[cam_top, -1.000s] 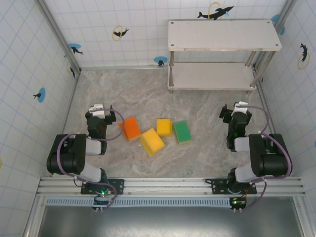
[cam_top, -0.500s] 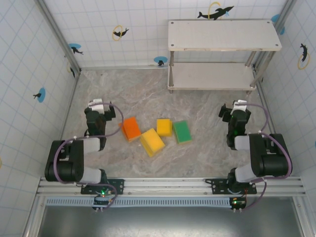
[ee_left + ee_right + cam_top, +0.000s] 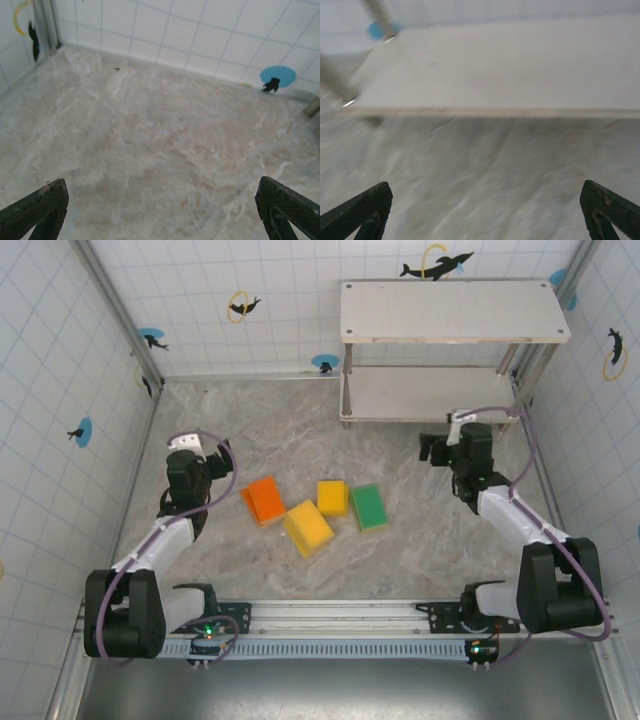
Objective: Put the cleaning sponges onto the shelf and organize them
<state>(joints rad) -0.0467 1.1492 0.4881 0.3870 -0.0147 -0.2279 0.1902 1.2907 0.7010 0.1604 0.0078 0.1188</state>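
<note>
Obs. 4 cleaning sponges lie in a loose row mid-table [image 3: 420, 540]: orange sponge [image 3: 264, 500], tilted yellow sponge [image 3: 308, 527], smaller yellow sponge [image 3: 332, 497], green sponge [image 3: 369, 506]. Neighbours sit just beside one another; I cannot tell whether corners touch. The shelf [image 3: 455, 312] stands far right, both boards bare, well apart from the row. 0 of 4 placed.

Left gripper [image 3: 160, 205]: released, jaws spread wide, nothing between them, facing bare marble and the far wall. From above it sits near the orange sponge, on that sponge's left.

Right gripper [image 3: 482, 205]: released too, jaws wide and empty, facing the front edge of the lower board [image 3: 510, 65]. The green sponge is its nearest, but apart.

Judgement: the step in hand is the reach for a 1st sponge. To do it well:
1. Take the end sponges first, orange for the left arm and green for the right. The 2 yellow ones are hemmed in.
2. Square the wrist to the sponge's edges, since the orange one lies skewed.
3. Descend from above with the fingers clear of the neighbour.
4. Close gently, because foam probably compresses and springs back on release.
5. Set the 1st sponge at 1 end of a board, leaving room for a row.
</note>
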